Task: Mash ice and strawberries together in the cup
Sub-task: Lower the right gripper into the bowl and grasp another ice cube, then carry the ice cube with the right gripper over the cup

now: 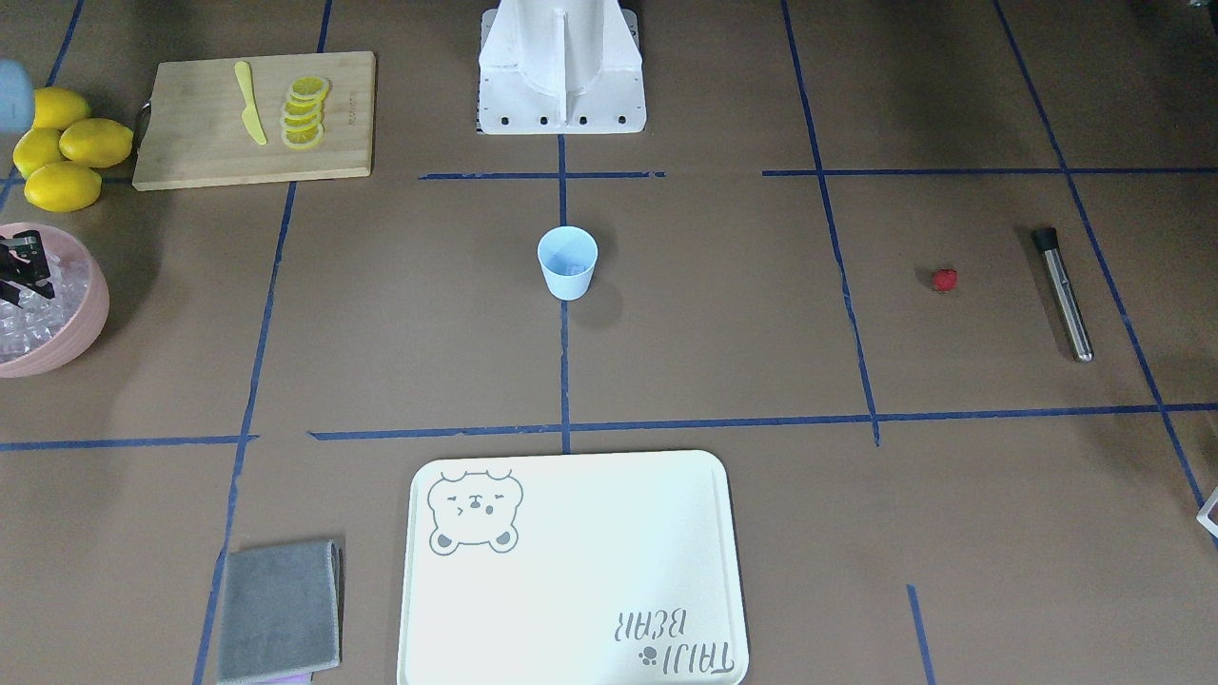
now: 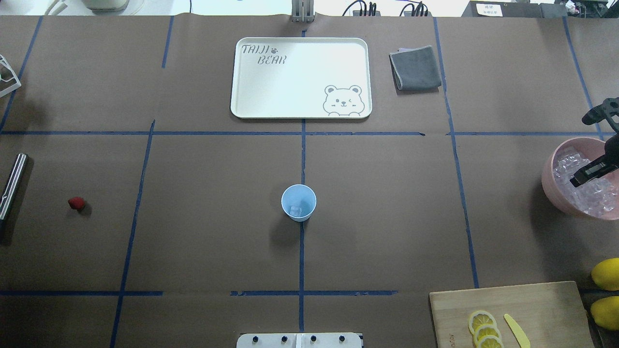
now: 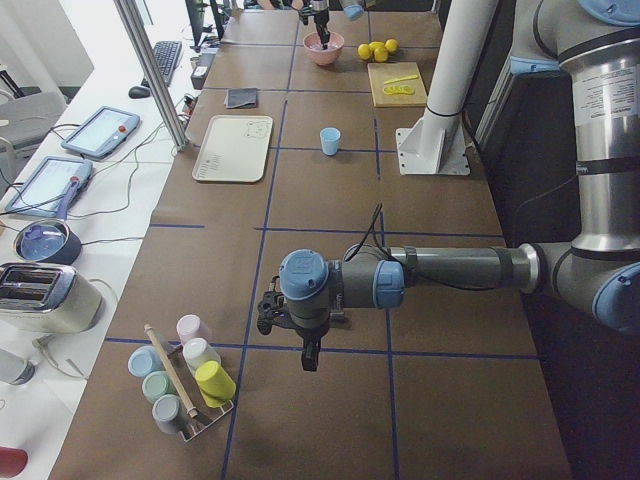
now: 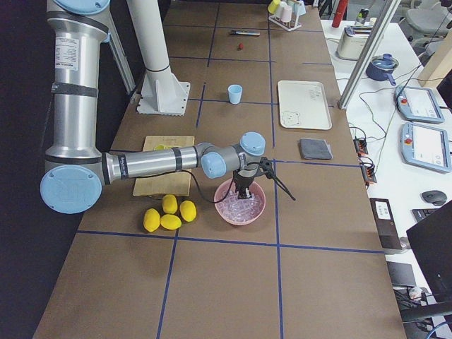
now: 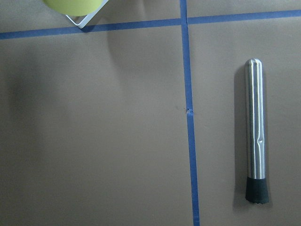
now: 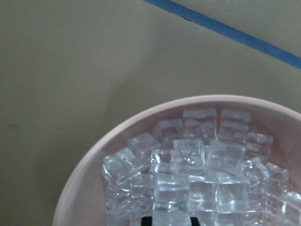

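1. The right gripper (image 2: pixel 580 178) was held low over the bowl (image 2: pixel 549 180) of ice (image 6: pixel 197 174), judged to be placed there so that a cube could be taken for the cup.
2. Its fingers were mostly cut off. Only a dark tip was seen at the bottom edge of the wrist view, but they were judged to be partly closed, with a cube held between them.
3. The cup (image 2: pixel 299 203) was found upright at the middle of the table (image 2: pixel 193 217), well apart from both arms. One cube (image 2: pixel 295 210) was made out at its bottom.
4. The strawberry (image 2: pixel 76 203) was found on the table, far toward the robot's left and near the muddler (image 5: pixel 257 136), which was laid flat.
5. The left gripper (image 3: pixel 308 355) was hung above that end, judged to be placed for the berry or the muddler. It was seen only from the side and its fingers were absent from its wrist view, so their opening could not be told.
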Tool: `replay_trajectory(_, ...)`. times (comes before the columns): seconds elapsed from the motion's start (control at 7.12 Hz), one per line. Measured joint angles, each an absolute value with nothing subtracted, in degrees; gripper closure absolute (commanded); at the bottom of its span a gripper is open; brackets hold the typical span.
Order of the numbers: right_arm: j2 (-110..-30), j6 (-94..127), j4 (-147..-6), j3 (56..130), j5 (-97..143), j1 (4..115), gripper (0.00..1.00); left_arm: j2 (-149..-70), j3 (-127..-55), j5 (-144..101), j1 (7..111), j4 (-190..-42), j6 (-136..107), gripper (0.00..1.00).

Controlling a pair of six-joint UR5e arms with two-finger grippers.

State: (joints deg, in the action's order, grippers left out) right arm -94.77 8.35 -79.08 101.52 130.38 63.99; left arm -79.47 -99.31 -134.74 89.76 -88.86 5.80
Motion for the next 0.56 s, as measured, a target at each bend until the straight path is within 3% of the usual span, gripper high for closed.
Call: replay_trajectory(0.56, -88.87, 26.12, -85.59, 112.22, 130.06, 62.7, 0.96, -79.46, -99.53, -134.74, 89.75, -88.76, 5.78, 0.0)
